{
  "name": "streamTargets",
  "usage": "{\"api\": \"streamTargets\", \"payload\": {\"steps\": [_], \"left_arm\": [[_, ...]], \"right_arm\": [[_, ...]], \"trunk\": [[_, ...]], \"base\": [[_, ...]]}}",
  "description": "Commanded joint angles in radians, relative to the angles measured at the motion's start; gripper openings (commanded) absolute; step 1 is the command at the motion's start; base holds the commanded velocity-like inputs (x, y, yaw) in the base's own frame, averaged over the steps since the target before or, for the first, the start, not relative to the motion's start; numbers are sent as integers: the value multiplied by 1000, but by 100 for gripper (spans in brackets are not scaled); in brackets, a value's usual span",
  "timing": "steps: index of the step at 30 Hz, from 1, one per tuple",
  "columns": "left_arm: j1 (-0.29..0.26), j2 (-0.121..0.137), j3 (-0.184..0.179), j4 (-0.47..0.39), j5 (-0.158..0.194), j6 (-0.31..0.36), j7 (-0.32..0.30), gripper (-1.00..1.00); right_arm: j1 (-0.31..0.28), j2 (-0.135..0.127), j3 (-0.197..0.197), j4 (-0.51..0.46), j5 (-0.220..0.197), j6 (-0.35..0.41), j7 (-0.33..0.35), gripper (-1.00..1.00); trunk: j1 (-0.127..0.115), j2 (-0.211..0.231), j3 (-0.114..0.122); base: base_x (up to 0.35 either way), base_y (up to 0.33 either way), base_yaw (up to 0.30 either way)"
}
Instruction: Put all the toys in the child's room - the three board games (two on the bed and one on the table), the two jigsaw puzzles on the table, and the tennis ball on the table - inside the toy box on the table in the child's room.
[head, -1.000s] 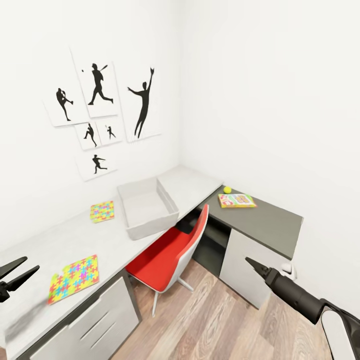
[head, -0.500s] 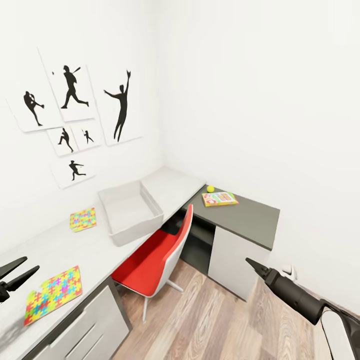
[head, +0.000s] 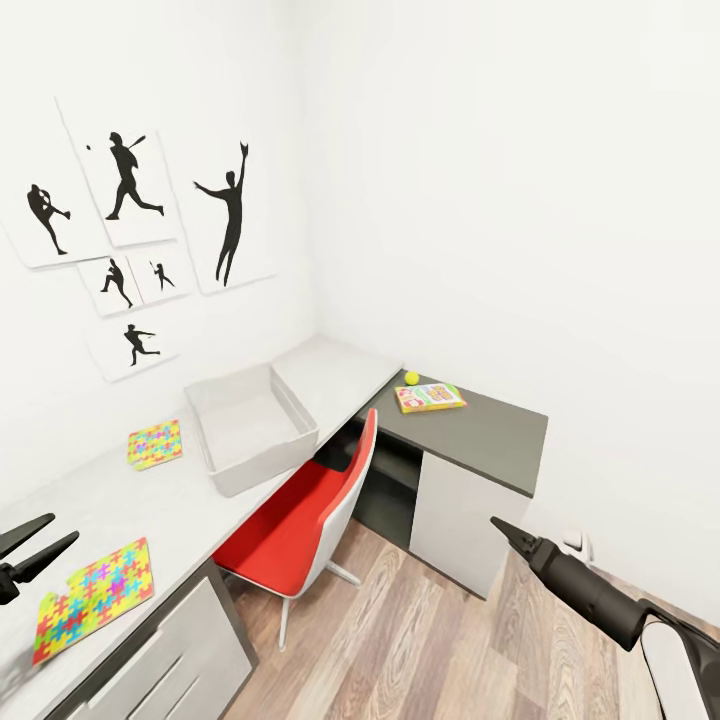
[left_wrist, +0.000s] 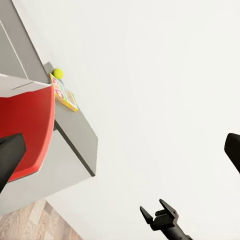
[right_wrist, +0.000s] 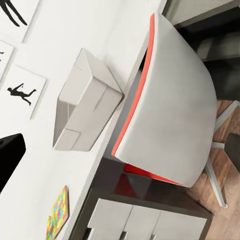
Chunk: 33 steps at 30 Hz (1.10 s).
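The grey toy box (head: 250, 425) stands empty on the pale table (head: 335, 368), under the silhouette pictures. One jigsaw puzzle (head: 155, 444) lies to its left, a second one (head: 93, 597) near the table's front edge, close to my open left gripper (head: 62, 530). A board game (head: 430, 397) and the tennis ball (head: 411, 378) rest on the dark grey corner section. My right gripper (head: 497, 522) hangs open over the wood floor, holding nothing. The left wrist view catches the ball (left_wrist: 57, 73) and the game (left_wrist: 65, 93). The bed is out of view.
A red chair (head: 300, 515) is pushed half under the table between the toy box and the dark corner cabinet (head: 465, 500). White drawers (head: 170, 650) sit below the near puzzle. Wood floor (head: 420, 640) stretches open to the right of the chair.
The whole picture has shifted left, so the camera has turned right. Both arms hold the same pose in the view, and nothing on the table has moved.
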Motion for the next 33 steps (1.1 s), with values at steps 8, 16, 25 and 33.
{"api": "streamTargets", "payload": {"steps": [8,16,25,33], "left_arm": [[-1,-1,0,0,-3,3,-1,100],[-1,-1,0,0,-5,3,1,100],[-1,0,-1,0,-5,3,3,100],[-1,-2,-1,0,-5,3,3,100]], "right_arm": [[-1,-1,-2,9,-2,6,5,100],[-1,-1,-3,28,-3,6,4,100],[-1,-1,-3,37,-3,5,6,100],[-1,-1,-10,40,-3,5,8,100]], "trunk": [[1,-2,-2],[1,-2,-2],[1,-2,-10],[1,-2,-18]], "base": [[0,0,-1],[0,0,-11],[0,0,-181],[0,0,-217]]}}
